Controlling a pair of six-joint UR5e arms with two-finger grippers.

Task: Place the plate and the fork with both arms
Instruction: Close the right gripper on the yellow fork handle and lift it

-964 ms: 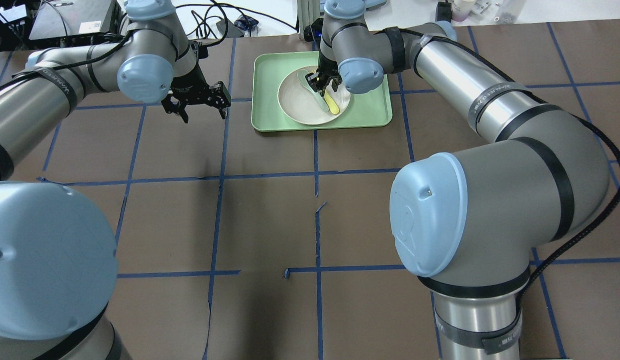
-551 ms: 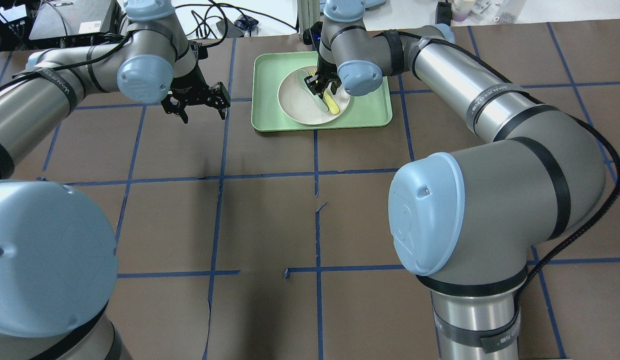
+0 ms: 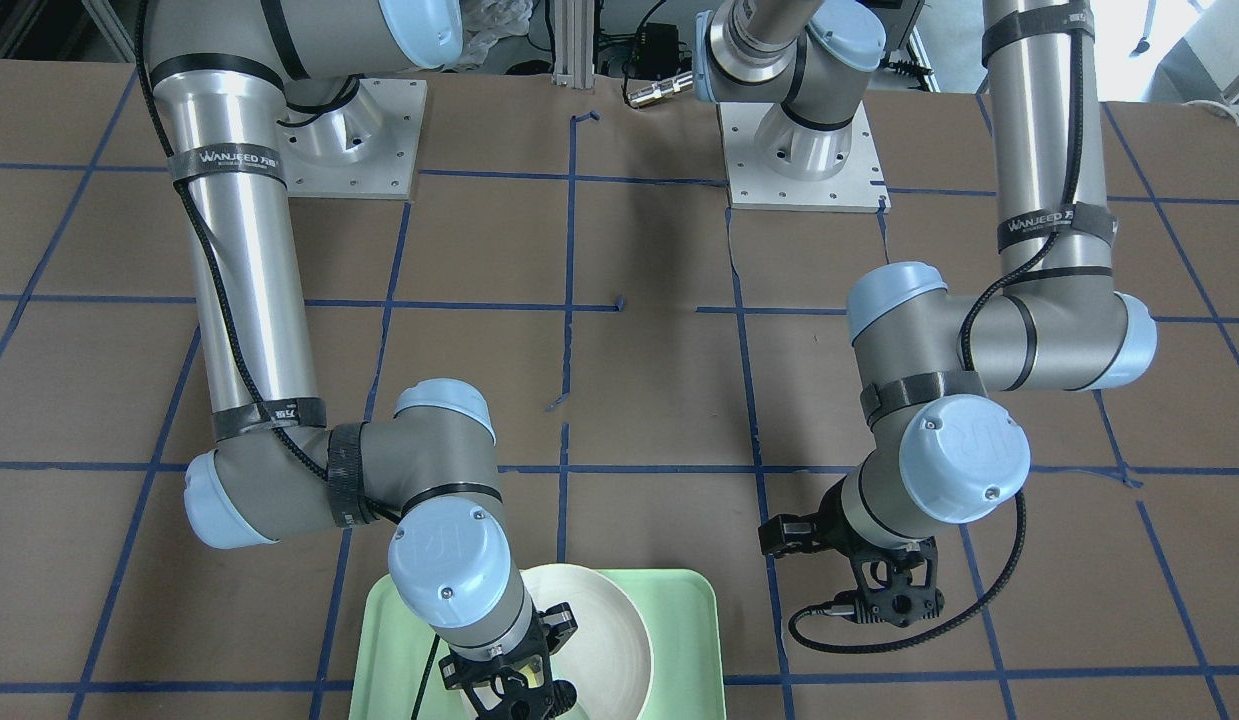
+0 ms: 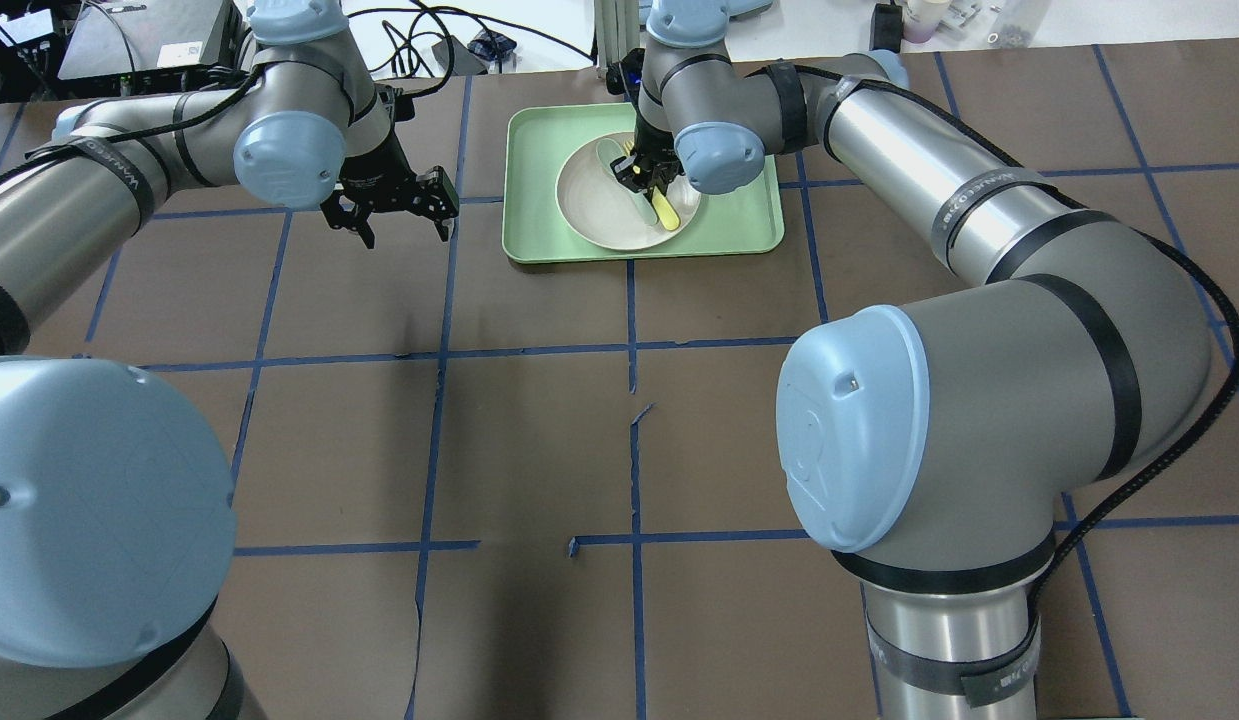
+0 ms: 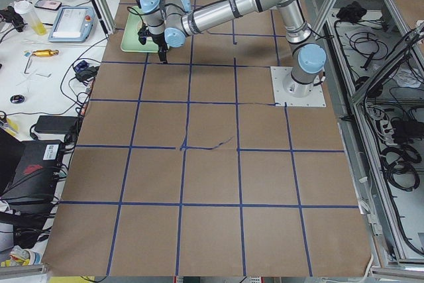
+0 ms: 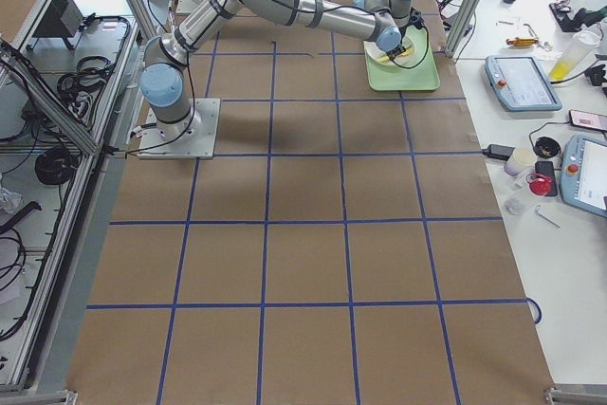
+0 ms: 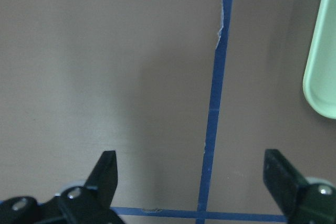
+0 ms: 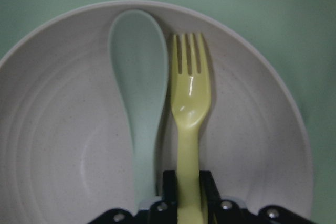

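Right pincer (image 8: pixel 187 183) clamped on fork (image 8: pixel 189 111) handle; left pincer (image 7: pixel 191 182) wide open, empty; spoon (image 8: pixel 137 82) alongside could snag on lift.

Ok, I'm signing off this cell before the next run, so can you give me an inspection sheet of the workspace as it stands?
Surface: brown paper table with a blue tape grid; tape torn near the middle.
Job's things: off-white plate sits in the mint-green tray; yellow fork lies in the plate.
Clutter: pale green spoon in the plate, beside the fork.
Grippers: right gripper shut on the fork's handle; left gripper open over the table, beside the tray.
Cables: black cable runs along the right arm; loose leads on the bench behind the tray.
Surroundings: bench with tablets along the table's far edge.
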